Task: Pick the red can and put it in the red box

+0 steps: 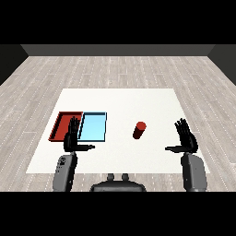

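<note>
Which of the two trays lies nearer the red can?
The light blue tray: it lies between the red tray and the red can.

Both grey forearms rise from the lower corners of the head view, each ending in a black hand held upright with the fingers pointing up and away. The left hand point(71, 136) has its fingers straight and close together, and its thumb sticks out sideways toward the middle. The right hand point(186, 137) mirrors it: fingers straight and slightly fanned, thumb stretched inward toward the middle. Neither hand holds anything. The two hands stand well apart, at about the same height in the view.
</note>
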You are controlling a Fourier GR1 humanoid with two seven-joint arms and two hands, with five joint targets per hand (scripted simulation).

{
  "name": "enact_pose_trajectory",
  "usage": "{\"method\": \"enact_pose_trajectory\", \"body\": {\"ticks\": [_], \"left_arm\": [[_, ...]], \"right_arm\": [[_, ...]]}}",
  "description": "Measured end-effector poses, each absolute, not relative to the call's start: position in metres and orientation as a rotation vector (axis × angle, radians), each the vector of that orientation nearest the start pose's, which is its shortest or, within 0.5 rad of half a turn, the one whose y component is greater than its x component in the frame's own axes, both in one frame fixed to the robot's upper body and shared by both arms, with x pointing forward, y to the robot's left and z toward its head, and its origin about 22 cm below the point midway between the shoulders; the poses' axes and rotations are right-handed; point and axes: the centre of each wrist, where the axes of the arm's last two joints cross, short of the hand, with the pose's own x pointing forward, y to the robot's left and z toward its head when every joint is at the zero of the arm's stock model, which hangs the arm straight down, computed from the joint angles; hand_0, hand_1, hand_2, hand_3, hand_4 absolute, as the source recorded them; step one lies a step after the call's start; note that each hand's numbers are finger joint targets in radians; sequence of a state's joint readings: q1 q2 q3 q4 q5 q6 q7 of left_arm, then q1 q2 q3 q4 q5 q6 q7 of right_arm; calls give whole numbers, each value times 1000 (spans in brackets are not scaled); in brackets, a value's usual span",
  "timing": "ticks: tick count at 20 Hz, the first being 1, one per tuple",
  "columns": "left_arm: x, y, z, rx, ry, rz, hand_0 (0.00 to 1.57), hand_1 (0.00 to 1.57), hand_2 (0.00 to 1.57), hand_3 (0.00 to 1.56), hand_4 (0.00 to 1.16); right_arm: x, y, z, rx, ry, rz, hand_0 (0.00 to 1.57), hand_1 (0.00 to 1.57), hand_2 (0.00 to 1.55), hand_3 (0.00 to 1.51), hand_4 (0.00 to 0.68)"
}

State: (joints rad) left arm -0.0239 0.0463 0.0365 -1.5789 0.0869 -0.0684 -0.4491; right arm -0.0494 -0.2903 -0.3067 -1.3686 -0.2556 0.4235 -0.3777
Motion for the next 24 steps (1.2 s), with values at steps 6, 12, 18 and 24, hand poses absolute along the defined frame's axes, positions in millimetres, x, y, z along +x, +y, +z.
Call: {"method": "enact_pose_trajectory", "body": {"ticks": [6,12,18,24], "left_arm": [[243,255,5,-70,-2059,30,0,0,0,0,0],[238,256,6,-74,-2068,43,0,0,0,0,0],[244,254,8,-61,-2066,44,0,0,0,0,0],[241,252,13,-55,-2067,47,0,0,0,0,0]], "right_arm": [[258,-355,9,118,-1855,60,0,0,0,0,0],[278,-341,0,158,-1819,37,0,0,0,0,0],[289,-322,-20,221,-1782,-18,0,0,0,0,0],[286,-298,-34,256,-1761,-39,0,0,0,0,0]]}}
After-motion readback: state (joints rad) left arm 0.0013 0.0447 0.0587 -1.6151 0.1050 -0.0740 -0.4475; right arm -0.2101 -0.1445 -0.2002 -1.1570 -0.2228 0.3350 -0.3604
